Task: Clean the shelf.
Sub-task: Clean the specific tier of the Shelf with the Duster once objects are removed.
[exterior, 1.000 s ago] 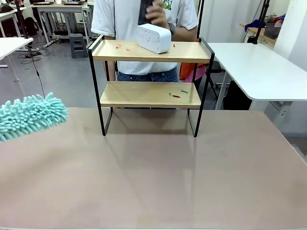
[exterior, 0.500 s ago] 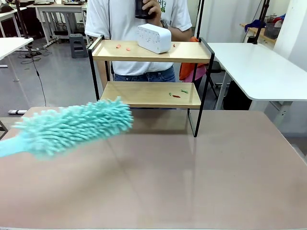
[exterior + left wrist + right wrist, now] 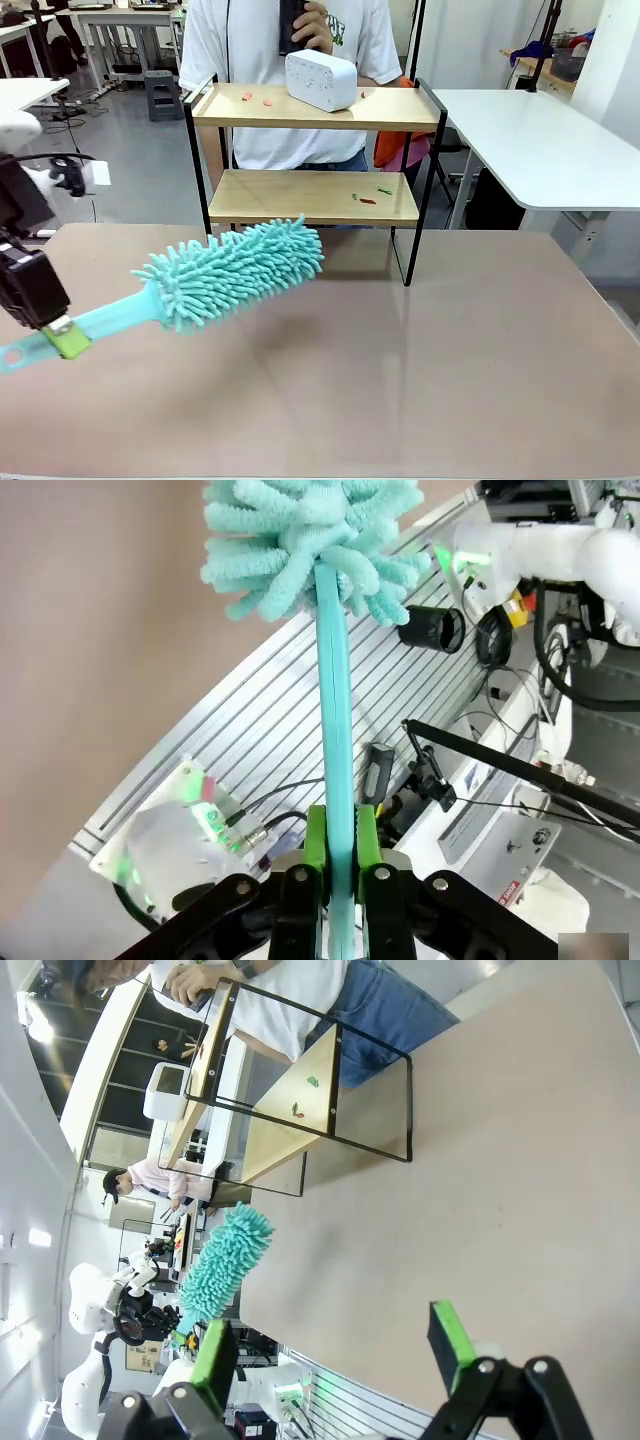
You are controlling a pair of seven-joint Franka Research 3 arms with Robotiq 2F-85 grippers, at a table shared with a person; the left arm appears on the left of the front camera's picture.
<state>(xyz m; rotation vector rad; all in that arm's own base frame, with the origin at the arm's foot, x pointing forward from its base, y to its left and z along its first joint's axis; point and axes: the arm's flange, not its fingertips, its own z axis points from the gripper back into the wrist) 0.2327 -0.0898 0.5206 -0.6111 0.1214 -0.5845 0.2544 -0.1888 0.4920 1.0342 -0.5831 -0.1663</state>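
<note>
The shelf (image 3: 314,198) stands at the table's far middle, with two wood boards in a black frame. Small red scraps (image 3: 256,97) lie on its top board, and red and green scraps (image 3: 366,198) lie on the lower board. My left gripper (image 3: 62,338) is at the left edge, shut on the handle of a teal fluffy duster (image 3: 236,268). The duster's head points toward the shelf's left legs, just short of the lower board. In the left wrist view the green pads (image 3: 316,845) clamp the duster's handle (image 3: 336,730). My right gripper (image 3: 332,1345) hangs open above the table, far from the shelf (image 3: 290,1110).
A white box-shaped device (image 3: 322,80) sits on the top board. A person (image 3: 290,40) stands right behind the shelf, holding a dark object at chest height. A white table (image 3: 540,140) stands at the back right. The beige tabletop (image 3: 400,380) spreads out in front.
The duster has swung in from the left edge toward the shelf's lower left. My left arm has come into view at the left. The shelf and device stayed put.
</note>
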